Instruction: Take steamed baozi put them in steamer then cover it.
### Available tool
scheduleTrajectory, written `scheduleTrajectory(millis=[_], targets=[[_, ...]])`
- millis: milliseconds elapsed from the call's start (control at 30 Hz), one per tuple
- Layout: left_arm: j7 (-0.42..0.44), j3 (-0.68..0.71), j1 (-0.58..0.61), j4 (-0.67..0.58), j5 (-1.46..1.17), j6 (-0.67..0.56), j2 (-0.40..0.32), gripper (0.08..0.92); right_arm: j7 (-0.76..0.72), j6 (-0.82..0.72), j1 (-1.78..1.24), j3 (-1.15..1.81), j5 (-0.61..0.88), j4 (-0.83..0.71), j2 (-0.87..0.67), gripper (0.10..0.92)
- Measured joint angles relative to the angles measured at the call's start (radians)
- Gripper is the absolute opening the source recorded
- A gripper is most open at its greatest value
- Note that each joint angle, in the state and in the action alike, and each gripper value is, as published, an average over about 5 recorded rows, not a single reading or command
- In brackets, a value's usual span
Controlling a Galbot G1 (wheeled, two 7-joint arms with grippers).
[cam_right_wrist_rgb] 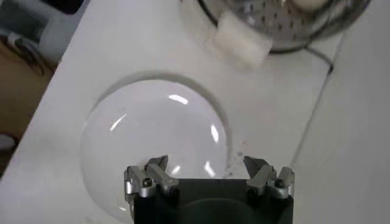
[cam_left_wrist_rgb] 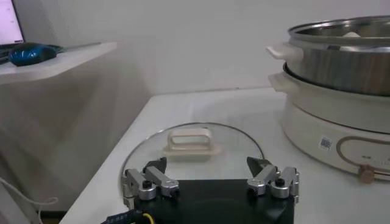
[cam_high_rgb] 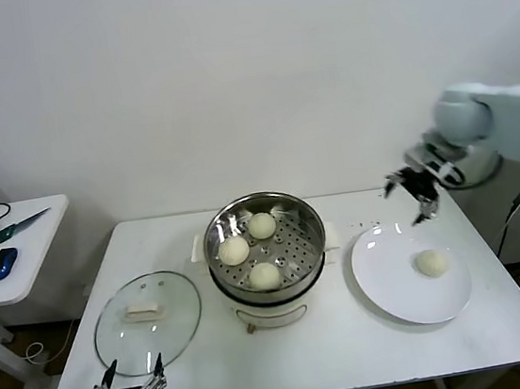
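my right gripper (cam_high_rgb: 413, 197) hangs open and empty above the far edge of the white plate (cam_high_rgb: 384, 279), where one baozi (cam_high_rgb: 431, 263) lies. three baozi (cam_high_rgb: 235, 250) sit in the steamer (cam_high_rgb: 310, 217). my left gripper (cam_high_rgb: 130, 384), open, waits near the glass lid (cam_high_rgb: 148, 322).

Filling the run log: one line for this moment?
steamer: three baozi in | plate: one baozi | right gripper: open, above plate | left gripper: open | lid: off
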Motion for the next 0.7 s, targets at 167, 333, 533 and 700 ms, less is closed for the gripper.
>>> scheduleTrajectory(millis=[167,333,533,700], targets=[[0.001,-0.001,0.003,0.001,0.006,0.001,-0.006,0.823,0.005,-0.047,-0.154,0.118,-0.05,-0.064,-0.059,0.823],[0.001,-0.003,0.007,0.005,0.009,-0.001,-0.012,0.823,0.005,-0.076,-0.285,0.221,-0.098,-0.132,-0.077,0.823],[0.001,-0.007,0.01,0.009,0.011,-0.003,-0.017,0.823,0.01,-0.1,-0.414,0.326,-0.141,-0.205,-0.071,0.823],[0.001,-0.008,0.01,0.014,0.012,-0.003,-0.018,0.823,0.019,-0.113,-0.503,0.4,-0.167,-0.257,-0.051,0.823]])
